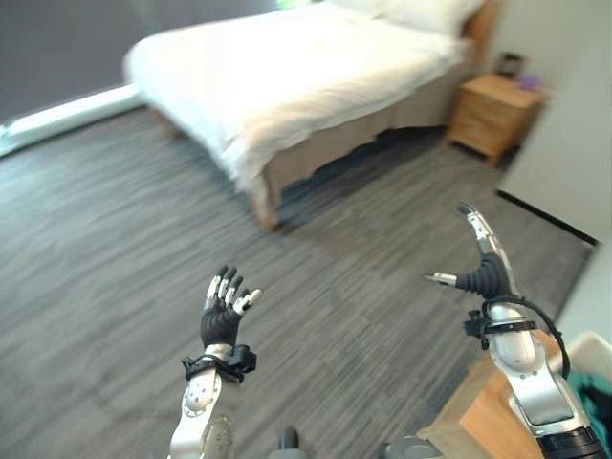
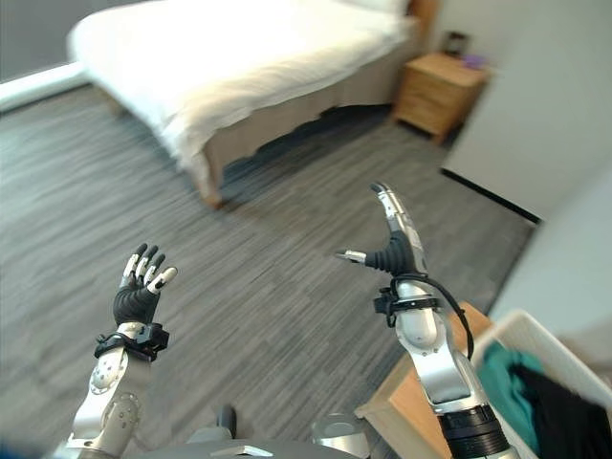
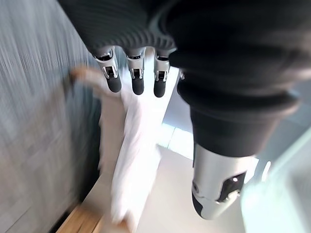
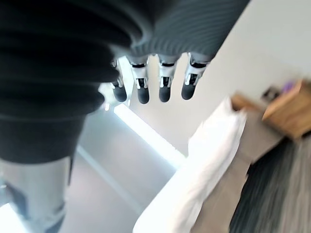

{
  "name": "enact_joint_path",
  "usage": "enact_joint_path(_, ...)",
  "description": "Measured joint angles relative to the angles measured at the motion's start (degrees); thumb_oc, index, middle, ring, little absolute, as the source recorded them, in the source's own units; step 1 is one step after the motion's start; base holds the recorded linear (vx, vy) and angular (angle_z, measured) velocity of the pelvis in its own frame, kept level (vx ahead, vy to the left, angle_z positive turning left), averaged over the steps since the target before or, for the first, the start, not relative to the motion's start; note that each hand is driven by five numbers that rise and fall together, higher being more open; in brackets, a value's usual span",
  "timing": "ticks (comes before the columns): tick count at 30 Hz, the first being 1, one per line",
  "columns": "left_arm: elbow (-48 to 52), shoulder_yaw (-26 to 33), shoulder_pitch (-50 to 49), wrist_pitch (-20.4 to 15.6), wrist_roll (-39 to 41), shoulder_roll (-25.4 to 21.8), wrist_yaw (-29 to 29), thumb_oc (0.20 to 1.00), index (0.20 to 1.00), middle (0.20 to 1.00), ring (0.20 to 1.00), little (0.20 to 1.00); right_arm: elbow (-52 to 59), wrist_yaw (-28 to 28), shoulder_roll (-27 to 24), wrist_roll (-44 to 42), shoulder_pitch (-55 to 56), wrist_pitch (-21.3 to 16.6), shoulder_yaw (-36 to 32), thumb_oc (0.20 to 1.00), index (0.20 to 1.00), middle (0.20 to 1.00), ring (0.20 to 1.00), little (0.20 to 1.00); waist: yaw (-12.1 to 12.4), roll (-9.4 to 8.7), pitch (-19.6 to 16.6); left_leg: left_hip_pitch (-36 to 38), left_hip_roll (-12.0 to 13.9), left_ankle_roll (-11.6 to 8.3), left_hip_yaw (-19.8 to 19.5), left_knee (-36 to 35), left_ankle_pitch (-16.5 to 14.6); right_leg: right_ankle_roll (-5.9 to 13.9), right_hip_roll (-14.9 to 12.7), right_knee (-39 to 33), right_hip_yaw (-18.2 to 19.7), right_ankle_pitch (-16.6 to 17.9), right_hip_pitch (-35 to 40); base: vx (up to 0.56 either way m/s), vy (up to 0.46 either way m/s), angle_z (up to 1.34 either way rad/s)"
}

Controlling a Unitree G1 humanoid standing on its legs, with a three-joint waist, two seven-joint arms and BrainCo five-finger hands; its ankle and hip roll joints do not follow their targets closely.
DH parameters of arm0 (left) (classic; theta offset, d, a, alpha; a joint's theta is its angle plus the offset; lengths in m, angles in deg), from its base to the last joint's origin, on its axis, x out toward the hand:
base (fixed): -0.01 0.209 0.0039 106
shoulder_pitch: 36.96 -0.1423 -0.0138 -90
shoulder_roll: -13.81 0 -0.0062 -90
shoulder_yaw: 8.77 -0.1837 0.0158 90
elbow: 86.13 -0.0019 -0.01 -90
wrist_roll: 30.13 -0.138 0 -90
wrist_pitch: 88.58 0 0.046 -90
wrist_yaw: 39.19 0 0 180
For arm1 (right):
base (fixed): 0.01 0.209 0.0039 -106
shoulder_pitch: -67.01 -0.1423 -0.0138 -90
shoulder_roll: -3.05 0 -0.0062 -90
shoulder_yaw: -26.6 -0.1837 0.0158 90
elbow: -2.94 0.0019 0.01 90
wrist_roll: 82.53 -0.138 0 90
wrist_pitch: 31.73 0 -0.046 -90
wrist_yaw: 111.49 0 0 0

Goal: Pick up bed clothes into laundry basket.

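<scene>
while both arms are raised over the grey floor (image 1: pixel 115 287), neither hand holds anything. the left hand (image 1: pixel 224 308) is up at the lower left of the eye views, palm toward the camera, its fingers (image 3: pixel 134 77) straight and slightly spread. the right hand (image 2: pixel 392 251) is up at the right, seen edge-on, its fingers (image 4: pixel 164 82) extended upward and its thumb stuck out sideways toward the left hand; it too is empty and relaxed.

the bed (image 1: pixel 287 67) stands well beyond the hands at the far side of the room, covered by white bedding (image 2: pixel 220 57) that hangs over its near edge (nothing coloured can be made out lying on it from here). a wooden nightstand (image 1: pixel 492 110) stands just beside the head of the bed, with small objects on top too blurred to identify.

the laundry basket (image 2: pixel 521 330), white, is at the lower right corner, close to the right arm, and it contains a teal garment (image 2: pixel 507 378) next to a dark garment (image 2: pixel 564 416). a wooden surface (image 1: pixel 483 416) lies below the right forearm, beside the basket.
</scene>
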Motion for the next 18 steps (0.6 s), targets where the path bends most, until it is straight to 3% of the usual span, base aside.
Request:
enact_joint_path(1,0.0,0.3,-1.2,0.4,0.0,-0.1,-0.1,1.0,1.0,1.0,1.0,1.0,0.0,0.1,0.0,0.0,-0.8,-0.1,0.1,1.0,1.0,1.0,1.0,1.0,0.2,-0.15,0.3,-0.1,-0.3,0.0,1.3,0.4,0.0,0.05,-0.2,0.5,-0.5,0.0,-0.5,-0.11,-0.076,0.24)
enact_joint_path(4,0.5,2.0,-0.9,0.5,0.1,-0.2,-0.2,1.0,1.0,1.0,1.0,1.0,-0.1,0.1,-0.3,-0.7,-3.5,-0.1,0.1,1.0,1.0,1.0,1.0,1.0,0.6,1.83,0.3,0.7,-0.2,-0.55,5.7,-2.1,-0.5,0.59,-0.7,-0.2,-2.9,0.4,-2.1,-0.01,-0.016,0.12)
enact_joint_path(7,0.4,2.0,0.5,0.5,0.1,0.7,-0.1,1.0,1.0,1.0,1.0,1.0,-0.4,0.4,0.1,-4.1,-3.7,-0.1,1.0,1.0,1.0,1.0,1.0,1.0,0.6,2.32,0.3,0.6,-0.6,-0.89,7.5,-2.1,-0.6,0.57,-1.7,-0.1,-4.1,0.5,-2.5,-0.06,-0.005,-0.11)
enact_joint_path(14,-0.3,1.9,-0.6,1.1,0.1,0.7,1.2,1.0,1.0,1.0,1.0,1.0,-1.0,4.4,0.5,-15.1,-1.4,0.5,3.4,1.0,1.0,1.0,1.0,1.0,0.3,2.65,-0.6,1.1,-2.7,-1.15,6.0,-2.1,1.0,2.55,-5.3,-7.1,-8.9,2.7,3.1,-0.04,-0.01,0.24)
enact_joint_path(18,-0.8,2.0,-0.3,1.2,0.1,0.5,1.9,1.0,1.0,1.0,1.0,1.0,-1.0,5.9,1.0,-18.5,-0.3,0.6,3.4,1.0,1.0,1.0,1.0,1.0,1.3,1.08,-1.7,0.9,-4.0,-1.03,3.8,-2.1,1.1,3.09,-6.4,-12.4,-11.4,4.7,6.8,-0.03,-0.014,0.3)
